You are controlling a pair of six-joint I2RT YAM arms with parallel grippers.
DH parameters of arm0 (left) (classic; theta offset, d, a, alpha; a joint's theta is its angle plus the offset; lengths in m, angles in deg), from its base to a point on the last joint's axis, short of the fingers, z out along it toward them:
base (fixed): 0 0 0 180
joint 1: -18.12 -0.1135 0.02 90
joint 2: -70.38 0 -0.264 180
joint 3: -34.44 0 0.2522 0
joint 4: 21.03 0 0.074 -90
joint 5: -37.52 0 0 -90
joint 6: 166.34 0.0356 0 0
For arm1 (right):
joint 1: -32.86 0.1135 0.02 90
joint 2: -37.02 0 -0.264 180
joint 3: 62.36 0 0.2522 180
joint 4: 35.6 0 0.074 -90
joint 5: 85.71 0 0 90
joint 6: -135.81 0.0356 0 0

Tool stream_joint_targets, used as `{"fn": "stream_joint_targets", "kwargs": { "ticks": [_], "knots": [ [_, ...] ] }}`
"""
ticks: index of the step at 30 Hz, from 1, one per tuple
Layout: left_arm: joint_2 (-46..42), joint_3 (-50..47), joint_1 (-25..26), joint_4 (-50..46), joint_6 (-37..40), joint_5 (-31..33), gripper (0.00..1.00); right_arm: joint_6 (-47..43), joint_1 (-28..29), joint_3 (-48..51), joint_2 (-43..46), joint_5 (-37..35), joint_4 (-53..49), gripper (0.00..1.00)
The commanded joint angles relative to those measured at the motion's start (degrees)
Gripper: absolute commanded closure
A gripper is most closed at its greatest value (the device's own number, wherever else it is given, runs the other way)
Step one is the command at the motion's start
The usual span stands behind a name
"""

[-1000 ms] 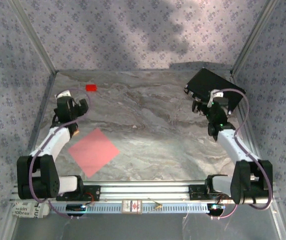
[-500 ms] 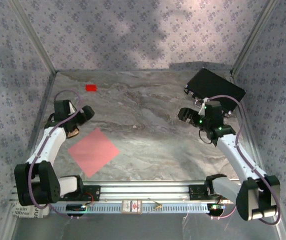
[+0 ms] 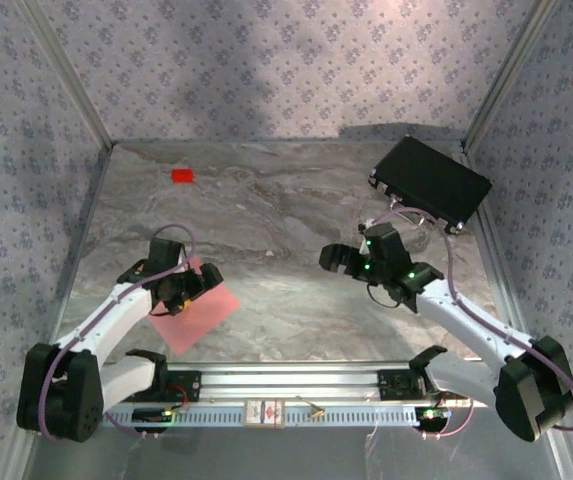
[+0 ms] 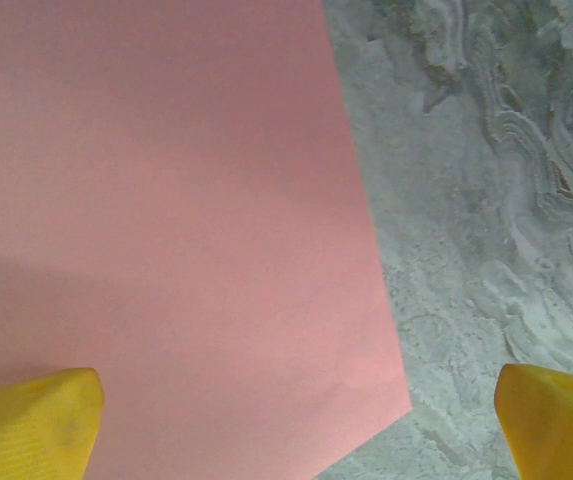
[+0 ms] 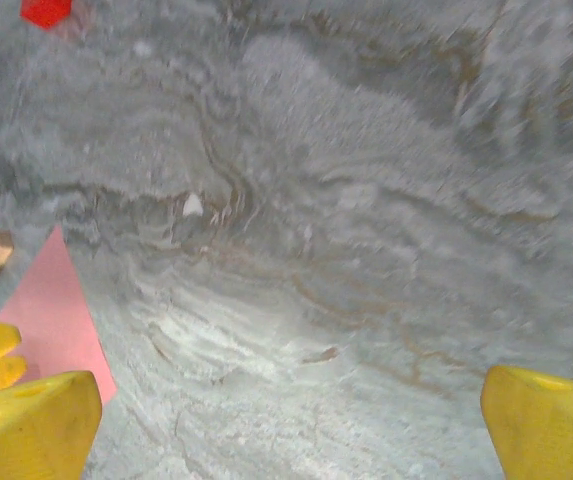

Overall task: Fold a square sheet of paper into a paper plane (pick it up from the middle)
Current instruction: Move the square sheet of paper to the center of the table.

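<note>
Pink sheet of paper (image 3: 206, 318) lies flat and unfolded at the near left of the table (image 3: 286, 215), with a red block (image 3: 182, 175) far behind it. My left gripper (image 3: 194, 285) has swung in from the left edge and now hangs over the sheet's far part, jaws spread wide, holding nothing. On the wrist view one finger is over paper and the other over bare marble, so I'm off the middle. My right gripper (image 3: 336, 258) has come away from the black case (image 3: 431, 180) toward centre, also spread and empty. Approach only; no fold begun.
</note>
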Motion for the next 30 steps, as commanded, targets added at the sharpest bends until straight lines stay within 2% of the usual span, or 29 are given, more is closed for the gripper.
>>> {"fn": "stream_joint_targets", "kwargs": {
  "ticks": [1, 8, 16, 22, 30],
  "knots": [
    [-0.33, -0.45, 0.28, -1.95, -0.41, 2.46, 0.00, 1.73, 3.37, -1.77, -2.96, -2.63, 1.30, 0.01],
    [3.32, -0.19, 0.74, -0.55, 0.63, 2.59, 0.00, 2.62, 8.08, -6.40, -10.02, -6.14, 1.16, 0.01],
    [7.10, 0.43, 4.30, 0.87, 1.99, 2.06, 0.00, 3.89, 9.58, -7.94, -13.45, -8.76, 0.65, 0.01],
    [12.77, 4.14, 10.96, 3.08, 3.88, 1.26, 0.00, 6.53, 9.60, -6.28, -11.88, -14.42, 0.27, 0.01],
    [27.81, 17.55, 23.55, 1.34, 8.09, 3.45, 0.00, 10.38, 9.53, -3.46, -7.59, -20.17, -2.01, 0.01]
  ]
}}
